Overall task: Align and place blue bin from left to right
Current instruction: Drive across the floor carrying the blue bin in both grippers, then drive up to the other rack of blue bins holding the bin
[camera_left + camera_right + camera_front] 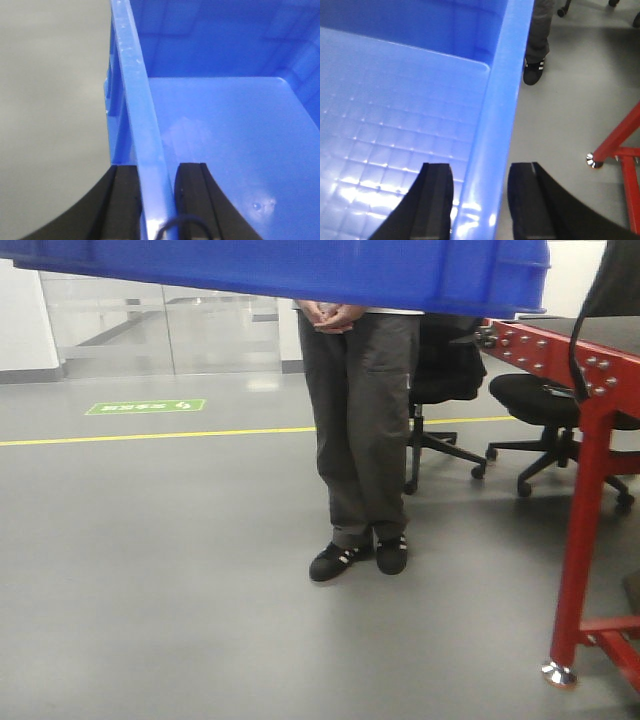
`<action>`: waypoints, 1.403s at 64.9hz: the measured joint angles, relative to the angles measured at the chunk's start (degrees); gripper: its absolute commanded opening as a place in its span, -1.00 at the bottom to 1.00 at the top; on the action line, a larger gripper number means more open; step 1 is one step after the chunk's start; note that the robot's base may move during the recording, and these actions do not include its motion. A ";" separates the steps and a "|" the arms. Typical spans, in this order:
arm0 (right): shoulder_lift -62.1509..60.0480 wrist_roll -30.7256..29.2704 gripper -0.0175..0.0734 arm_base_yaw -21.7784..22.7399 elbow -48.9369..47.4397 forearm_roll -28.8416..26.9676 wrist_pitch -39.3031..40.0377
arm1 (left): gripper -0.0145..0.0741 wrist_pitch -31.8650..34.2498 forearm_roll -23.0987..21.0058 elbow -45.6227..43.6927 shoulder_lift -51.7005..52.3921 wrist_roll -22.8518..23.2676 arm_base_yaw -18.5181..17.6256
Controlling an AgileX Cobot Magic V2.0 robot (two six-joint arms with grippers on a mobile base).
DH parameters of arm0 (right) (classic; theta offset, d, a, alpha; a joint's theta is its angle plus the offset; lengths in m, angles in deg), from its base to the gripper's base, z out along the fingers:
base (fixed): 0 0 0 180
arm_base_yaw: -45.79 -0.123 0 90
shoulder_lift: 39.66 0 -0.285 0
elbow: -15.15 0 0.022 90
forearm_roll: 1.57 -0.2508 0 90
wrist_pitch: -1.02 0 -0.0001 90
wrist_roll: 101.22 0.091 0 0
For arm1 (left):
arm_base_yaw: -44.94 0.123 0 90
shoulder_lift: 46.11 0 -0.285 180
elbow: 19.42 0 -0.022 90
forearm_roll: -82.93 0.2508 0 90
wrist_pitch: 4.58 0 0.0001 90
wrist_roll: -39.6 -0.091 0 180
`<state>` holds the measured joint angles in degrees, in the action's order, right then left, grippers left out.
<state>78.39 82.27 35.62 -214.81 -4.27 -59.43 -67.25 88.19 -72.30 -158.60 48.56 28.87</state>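
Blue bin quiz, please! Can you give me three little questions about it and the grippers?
1. True or false: the bin rests on the floor.
2. Which camera shows a shoe? A) the left gripper camera B) the right gripper camera
3. Fill in: the table leg is painted ____.
Key: 1 false, it is held up above the floor; 2 B; 3 red.

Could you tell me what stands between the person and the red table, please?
In the front view, a black office chair stands beside the person, and a second chair sits near the leg of the red table.
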 measured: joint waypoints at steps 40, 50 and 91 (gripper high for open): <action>0.00 0.00 -0.76 0.00 0.00 0.00 0.12 | -0.92 0.00 0.00 0.00 0.00 0.00 0.00; 0.00 0.00 -0.76 0.00 0.00 0.00 0.12 | -0.92 0.00 0.00 0.00 0.00 0.00 0.00; 0.00 0.00 -0.76 0.10 0.00 0.00 0.34 | -0.92 0.00 0.00 0.00 0.00 0.00 0.00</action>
<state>78.39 82.27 35.73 -214.81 -4.27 -59.09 -67.25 88.19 -72.30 -158.60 48.56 28.87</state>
